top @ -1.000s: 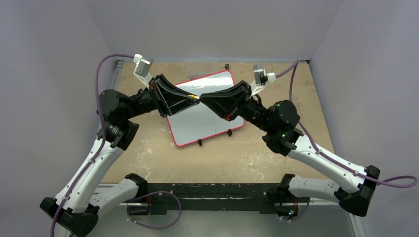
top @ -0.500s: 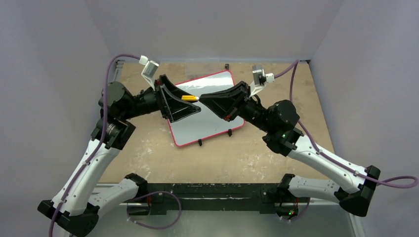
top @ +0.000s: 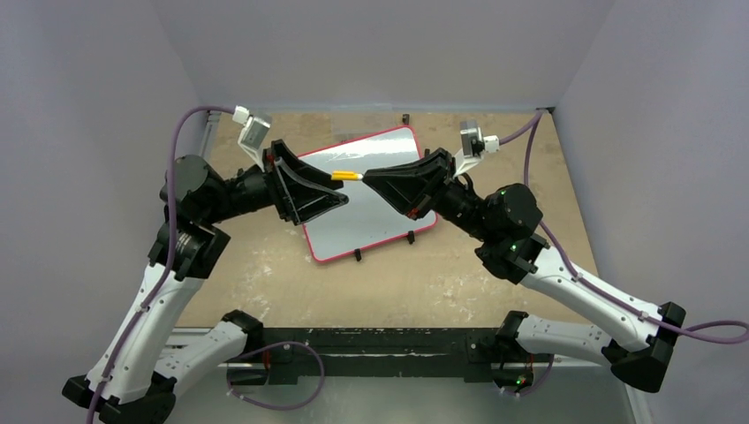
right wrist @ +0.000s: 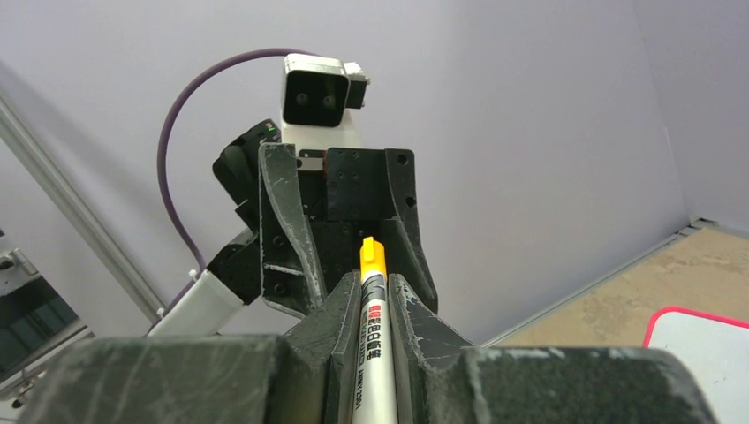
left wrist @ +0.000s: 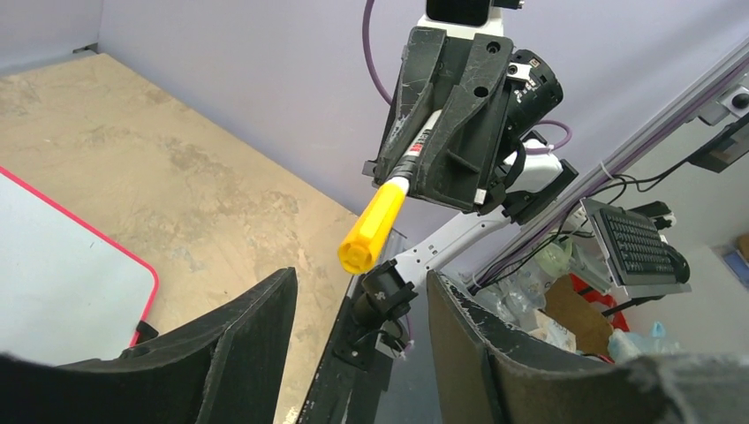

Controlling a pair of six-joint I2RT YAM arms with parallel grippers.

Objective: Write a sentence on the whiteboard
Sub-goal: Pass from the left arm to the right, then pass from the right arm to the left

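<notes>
Plainly, the whiteboard (top: 362, 221) lies flat on the bench (top: 424, 283), turned at a slant. A red-pink rim runs round its glossy pale face, and small black clips (top: 358, 255) sit at its near edge. Above the board a marker (top: 346, 176) hangs roughly level in the air, with a white barrel and an orange-yellow cap (left wrist: 373, 228). The right jaws are clamped on the barrel, which runs along the groove between them in the right wrist view, the capped end sticking out ahead. That end points toward the left jaws, which stand apart with a clear gap. In the left wrist view their two fingers (left wrist: 252, 331) frame the bottom edge and the cap sits beyond them, touching neither. From above, the cap lies just beside the tip of the left side's upper finger; whether they touch there cannot be told. The left arm (top: 168, 283) and right arm (top: 565, 278) reach in from the near bench edge and meet over the board.
</notes>
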